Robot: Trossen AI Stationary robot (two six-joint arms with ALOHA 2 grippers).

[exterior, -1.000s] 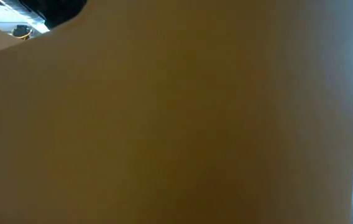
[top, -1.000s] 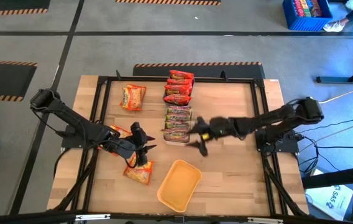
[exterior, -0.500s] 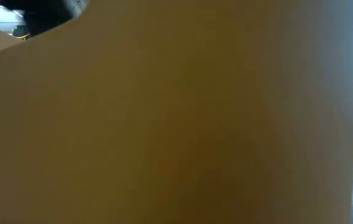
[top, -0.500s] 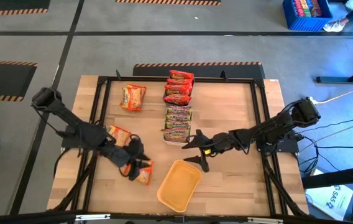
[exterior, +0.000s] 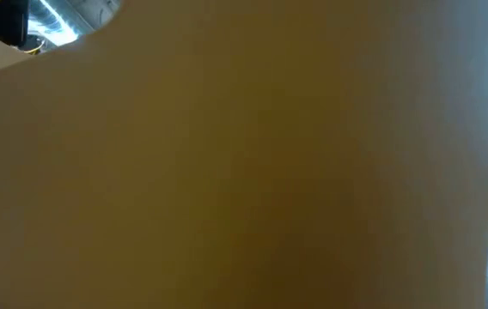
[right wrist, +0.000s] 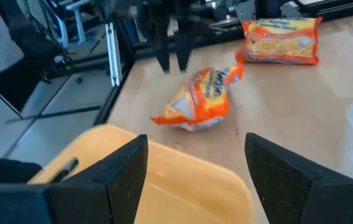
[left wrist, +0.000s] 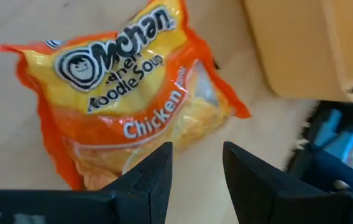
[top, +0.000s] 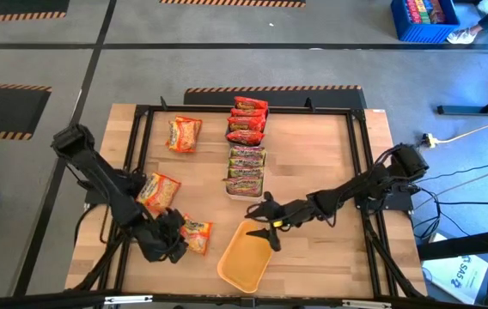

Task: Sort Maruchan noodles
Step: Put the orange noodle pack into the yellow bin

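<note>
End effector left: fingers apart, empty, just beside the orange chicken packet on the counter. End effector right: fingers apart, empty, above the orange tray. Expect the crinkly packet to slide away if you close off-centre.

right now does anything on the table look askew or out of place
Yes. Three orange chicken packets lie scattered and tilted on the table's left side, while the other packets sit in a neat column. The orange-yellow tray sits askew at the front edge, so close to the low camera that it fills its view.
</note>
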